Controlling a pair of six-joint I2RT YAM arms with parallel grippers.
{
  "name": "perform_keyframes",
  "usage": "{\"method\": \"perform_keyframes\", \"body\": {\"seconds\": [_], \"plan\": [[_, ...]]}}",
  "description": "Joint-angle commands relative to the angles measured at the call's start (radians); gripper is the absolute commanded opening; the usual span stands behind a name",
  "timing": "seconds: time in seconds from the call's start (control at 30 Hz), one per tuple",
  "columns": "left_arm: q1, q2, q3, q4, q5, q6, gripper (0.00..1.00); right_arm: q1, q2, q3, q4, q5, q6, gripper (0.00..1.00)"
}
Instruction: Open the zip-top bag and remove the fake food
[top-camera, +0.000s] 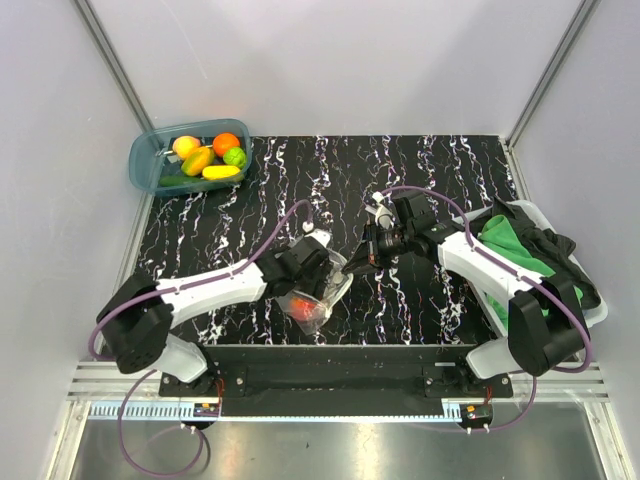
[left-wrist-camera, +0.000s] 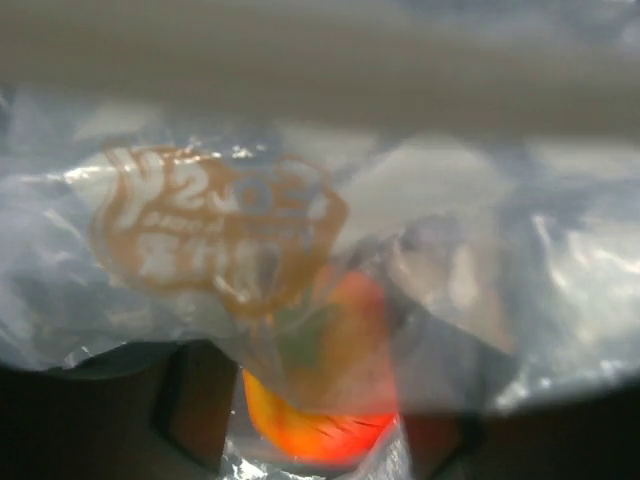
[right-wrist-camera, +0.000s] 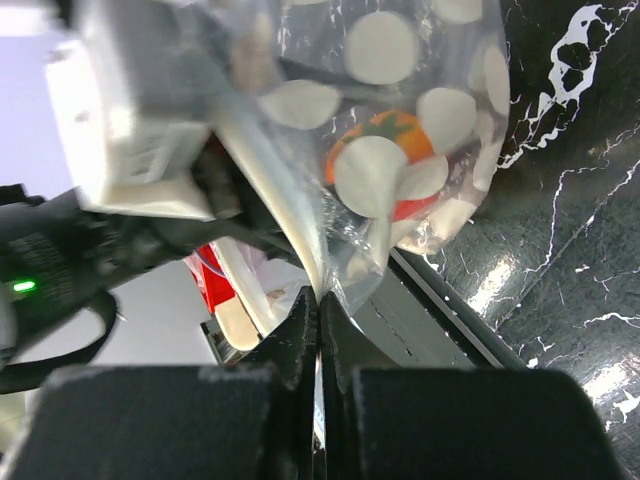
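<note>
— We read the zip-top bag (right-wrist-camera: 455, 190) as thin clear plastic, crinkled and shiny, with flat matt pale dots on it.
— Agreed. The orange-red piece (right-wrist-camera: 410, 140) inside looks like smooth glossy plastic to us, like the fake food (top-camera: 205, 157) in the tub (top-camera: 138, 160).
— That tub we take for smooth translucent blue plastic.
— The table top (top-camera: 450, 180) looks polished to us: black with white marble-like veining, throwing bright highlights.
— We see the green cloth (top-camera: 515, 255) as soft, matt, rumpled fabric.
— The frame posts (top-camera: 110, 55) look like brushed metal to us, and the purple cable (top-camera: 290, 215) has a smooth sheath.
</note>
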Motion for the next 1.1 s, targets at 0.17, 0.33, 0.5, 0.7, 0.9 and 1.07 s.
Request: {"method": "perform_keyframes", "body": {"seconds": [0.17,0.33,0.5,0.7,0.9,1.07], "plan": [[0.003,0.051,0.01,-0.015,0.071,-0.034,0.89,0.004,-0.041,-0.002,-0.009,-0.012,-0.006,0.0],[0.003,0.04,0.015,-0.047,0.146,-0.028,0.96,0.004,-0.039,0.003,-0.009,-0.008,-0.009,0.0],[0.003,0.043,0.006,-0.074,0.178,-0.048,0.99,0.004,-0.037,0.001,-0.009,-0.008,-0.017,0.0],[0.003,0.055,0.003,-0.056,0.175,-0.041,0.59,0.004,-0.039,-0.001,-0.009,-0.008,-0.02,0.0],[0.003,-0.058,0.058,-0.055,0.16,-0.007,0.34,0.004,-0.045,-0.005,-0.018,0.01,-0.038,0.0],[0.003,-0.167,0.104,-0.047,0.197,-0.001,0.12,0.004,-0.034,0.015,-0.049,0.053,-0.073,0.0]]}}
